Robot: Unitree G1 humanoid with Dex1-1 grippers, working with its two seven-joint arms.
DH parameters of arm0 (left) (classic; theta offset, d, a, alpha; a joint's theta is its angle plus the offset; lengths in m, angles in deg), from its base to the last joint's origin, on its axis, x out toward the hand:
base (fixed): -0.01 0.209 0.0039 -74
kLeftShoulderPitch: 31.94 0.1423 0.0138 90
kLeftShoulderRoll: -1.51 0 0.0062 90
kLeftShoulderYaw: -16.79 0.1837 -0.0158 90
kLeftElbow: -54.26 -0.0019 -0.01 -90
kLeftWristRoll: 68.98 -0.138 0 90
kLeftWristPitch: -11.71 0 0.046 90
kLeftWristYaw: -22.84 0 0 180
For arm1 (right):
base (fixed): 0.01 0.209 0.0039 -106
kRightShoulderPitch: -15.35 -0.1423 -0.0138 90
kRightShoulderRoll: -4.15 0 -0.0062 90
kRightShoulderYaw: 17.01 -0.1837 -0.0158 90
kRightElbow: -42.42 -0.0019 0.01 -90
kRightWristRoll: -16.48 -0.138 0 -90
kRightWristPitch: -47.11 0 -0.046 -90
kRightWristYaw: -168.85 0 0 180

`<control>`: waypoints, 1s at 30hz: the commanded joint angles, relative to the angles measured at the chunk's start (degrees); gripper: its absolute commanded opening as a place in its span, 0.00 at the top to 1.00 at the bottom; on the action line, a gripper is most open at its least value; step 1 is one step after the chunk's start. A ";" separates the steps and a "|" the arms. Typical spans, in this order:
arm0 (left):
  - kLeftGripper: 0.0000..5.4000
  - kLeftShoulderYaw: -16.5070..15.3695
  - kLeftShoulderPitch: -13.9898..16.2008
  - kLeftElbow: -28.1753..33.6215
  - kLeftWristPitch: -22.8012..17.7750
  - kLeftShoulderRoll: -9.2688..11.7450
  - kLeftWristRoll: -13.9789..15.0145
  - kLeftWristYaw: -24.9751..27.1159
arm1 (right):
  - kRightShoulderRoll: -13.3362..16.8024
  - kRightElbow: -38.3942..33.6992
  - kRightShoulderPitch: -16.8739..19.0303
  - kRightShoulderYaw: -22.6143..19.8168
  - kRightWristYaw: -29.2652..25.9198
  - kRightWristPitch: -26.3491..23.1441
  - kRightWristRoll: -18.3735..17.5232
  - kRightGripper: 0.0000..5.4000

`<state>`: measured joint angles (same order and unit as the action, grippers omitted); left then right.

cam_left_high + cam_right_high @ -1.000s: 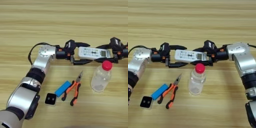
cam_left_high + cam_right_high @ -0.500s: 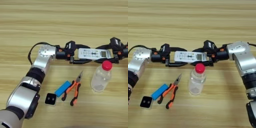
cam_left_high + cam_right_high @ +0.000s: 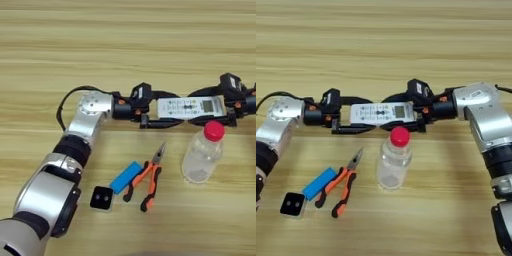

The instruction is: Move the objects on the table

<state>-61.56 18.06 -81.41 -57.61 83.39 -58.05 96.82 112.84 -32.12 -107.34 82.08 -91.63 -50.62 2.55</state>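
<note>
Setting: robot test bench or lab | Evidence: bare wooden table (image 3: 125, 45) fills view; orange-handled pliers (image 3: 148, 176), blue block (image 3: 125, 176), small black-and-white cube (image 3: 101, 198) laid out as handling props

Wooden table (image 3: 125, 45): bottle (image 3: 201, 159), pliers (image 3: 146, 177).

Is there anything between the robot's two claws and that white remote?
Nothing visible does. The left gripper is at one end of the remote control and the right gripper at the other. The bottle stands just in front of the remote, not between.
</note>
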 commanded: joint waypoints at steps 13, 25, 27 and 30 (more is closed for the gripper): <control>0.47 -0.40 -1.13 -0.67 0.76 -0.46 -1.29 -1.18 | -0.30 0.34 -1.22 -0.15 -0.46 1.07 -0.60 0.00; 0.47 -0.86 -1.00 -1.87 1.36 0.10 -1.42 -1.39 | -0.46 1.09 -2.11 -0.92 0.30 1.50 -1.21 0.00; 0.47 -0.92 -0.95 -2.00 1.42 0.15 -1.44 -1.43 | -0.65 1.73 -2.47 -1.16 0.71 1.77 -1.04 0.00; 0.47 -1.03 -0.93 -2.24 1.56 0.24 -1.44 -1.51 | -1.08 2.73 -3.07 -1.75 1.78 2.25 -0.95 0.00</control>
<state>-62.07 18.05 -83.22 -56.89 83.16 -58.71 95.55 112.04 -30.20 -108.55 81.22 -90.68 -49.41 1.62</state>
